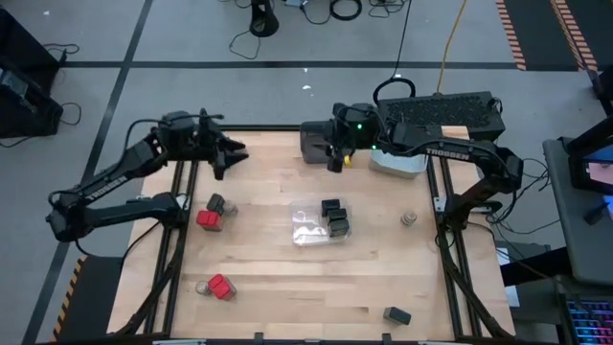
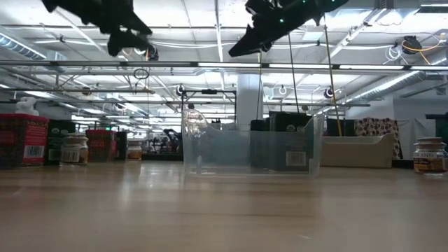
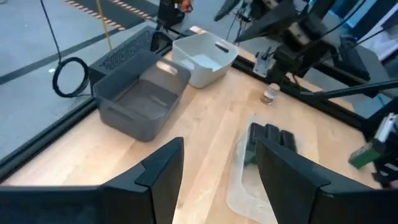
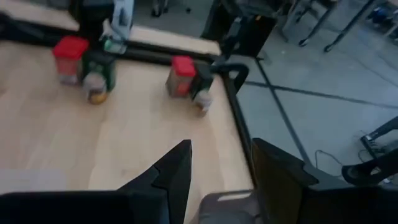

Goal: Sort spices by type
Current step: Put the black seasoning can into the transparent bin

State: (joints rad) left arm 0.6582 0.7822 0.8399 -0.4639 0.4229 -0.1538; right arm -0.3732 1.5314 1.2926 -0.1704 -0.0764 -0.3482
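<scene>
1. Smooth pale wooden table [image 1: 278, 287] planks run nearest the lens in the low view, with a faint gloss.
2. At mid-table lies a clear plastic bin [image 1: 308, 228], thin-walled and rectangular, holding three black boxy spice containers [image 1: 335, 218] in a row along one side.
3. Near the left edge stand a red-topped boxy container [image 1: 207, 219] touching a dark grey one [image 1: 218, 203]; closer to the front, another red-topped one sits beside what may be a small round jar, too blurred to be sure.
4. One round tan-lidded jar [image 1: 408, 219] stands alone toward the right, and a dark boxy container [image 1: 397, 315] lies near the front right corner.
5. Along the far edge sit a dark grey matte bin [image 3: 140, 99] and a light grey bin [image 3: 203, 56], both with rounded corners.
6. Left gripper [image 1: 233, 153] hovers above the far left of the table, fingers parted and empty.
7. Right gripper [image 1: 335, 163] hangs by the dark grey bin, fingers likewise apart, holding nothing.
</scene>
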